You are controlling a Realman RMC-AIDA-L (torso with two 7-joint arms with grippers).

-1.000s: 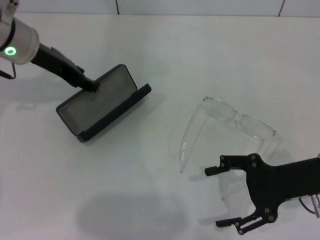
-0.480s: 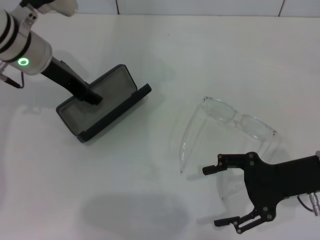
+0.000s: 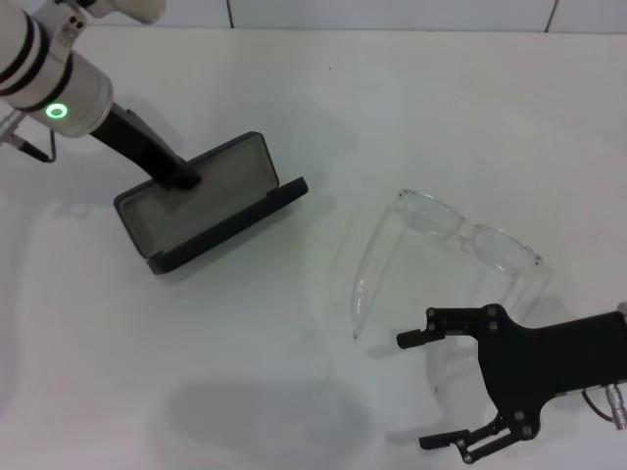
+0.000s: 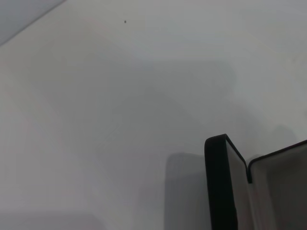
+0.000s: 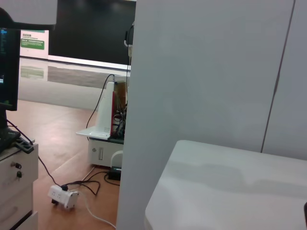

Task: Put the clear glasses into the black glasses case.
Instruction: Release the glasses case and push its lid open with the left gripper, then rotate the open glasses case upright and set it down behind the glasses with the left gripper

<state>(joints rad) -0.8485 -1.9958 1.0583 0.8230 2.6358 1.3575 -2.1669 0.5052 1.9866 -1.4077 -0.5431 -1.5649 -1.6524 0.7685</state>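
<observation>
Ok, head cam: black glasses case (image 3: 201,206) lies open on the white bench (image 3: 323,117), well over on my left side, lining up, lid tipped toward the centre. Clear glasses (image 3: 460,240) sit on the bench right of centre, arms unfolded and pointing toward me, well apart from the case. Main worry: those specs are near invisible on white, and my right gripper (image 3: 446,390) hovers over the nearer temple arm, not around the frame. If I shut on a thin temple tip it'll likely flex or skate off, or the glasses swing when lifted. Second worry: left gripper (image 3: 181,178) has its tip down on the case's lining near the far long rim; I judge it's pinning or nudging the case, and a push too hard could slide or flip it, since the lid side looks light. Third: unfolded arms may not fit the case w/o folding, can't judge from here. Jaws now: right ones spread wide, holding nothing, one finger near the temple end, no contact. Left ones I can't tell, tip is just a dark stub. Left wrist cam shows only the case's edge; right wrist cam looks off the bench, no help.
</observation>
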